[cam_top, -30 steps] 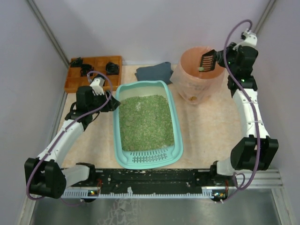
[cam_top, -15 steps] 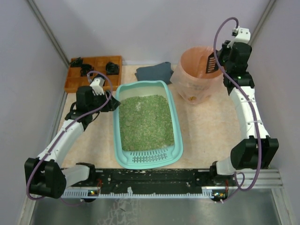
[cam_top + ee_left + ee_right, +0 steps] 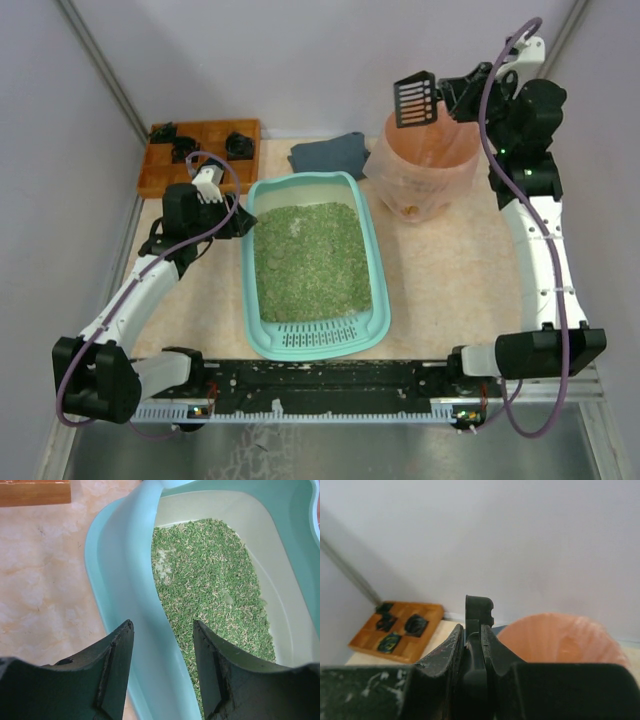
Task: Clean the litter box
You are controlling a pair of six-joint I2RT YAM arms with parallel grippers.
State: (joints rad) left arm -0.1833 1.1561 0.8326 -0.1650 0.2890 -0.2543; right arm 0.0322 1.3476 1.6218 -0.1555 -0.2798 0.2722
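Meanwhile left pincer [image 3: 160, 626] clamps litter box [image 3: 120, 580] rim; right pincer [image 3: 474, 630] grips scoop [image 3: 414, 100] over bin [image 3: 425, 192]

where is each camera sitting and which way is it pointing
top external: above and behind the arm bases, looking down; both arms, left gripper at the litter box, right gripper holding the scoop by the bin.
left wrist: on the left arm, looking down past its fingers astride the litter box wall.
right wrist: on the right arm, facing the back wall, fingers clamping the scoop handle.
shared: top and right wrist both show the wooden tray and bin.
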